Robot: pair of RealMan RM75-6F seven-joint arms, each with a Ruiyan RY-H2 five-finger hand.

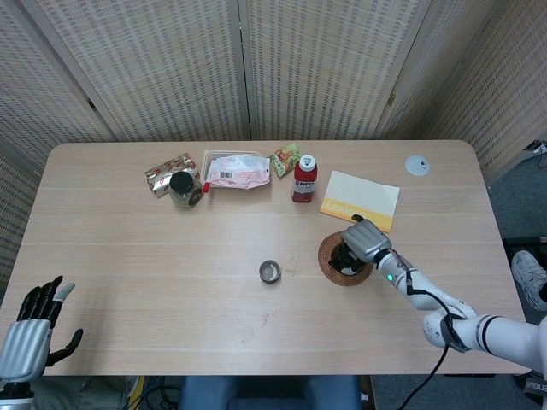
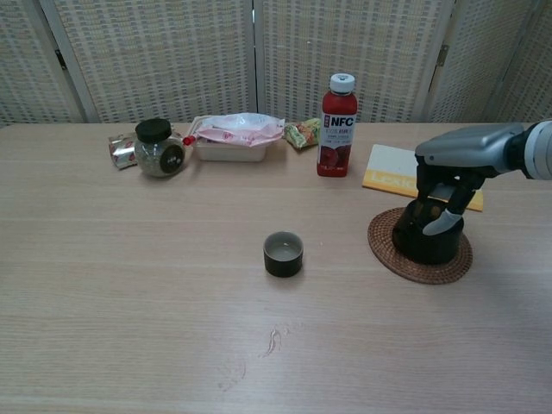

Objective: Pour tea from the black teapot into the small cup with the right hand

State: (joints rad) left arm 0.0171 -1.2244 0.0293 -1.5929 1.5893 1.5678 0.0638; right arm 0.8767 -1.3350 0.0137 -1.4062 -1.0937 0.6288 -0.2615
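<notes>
Your right hand [image 2: 450,183] curls down over the black teapot [image 2: 423,235] on its woven coaster [image 2: 391,252], grip unconfirmed, before you open the hand and let go of it.

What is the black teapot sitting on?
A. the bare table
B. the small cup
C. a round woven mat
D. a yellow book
C: the black teapot stands on the round woven mat, with the right hand closed around its top, well apart from the small cup.
</notes>
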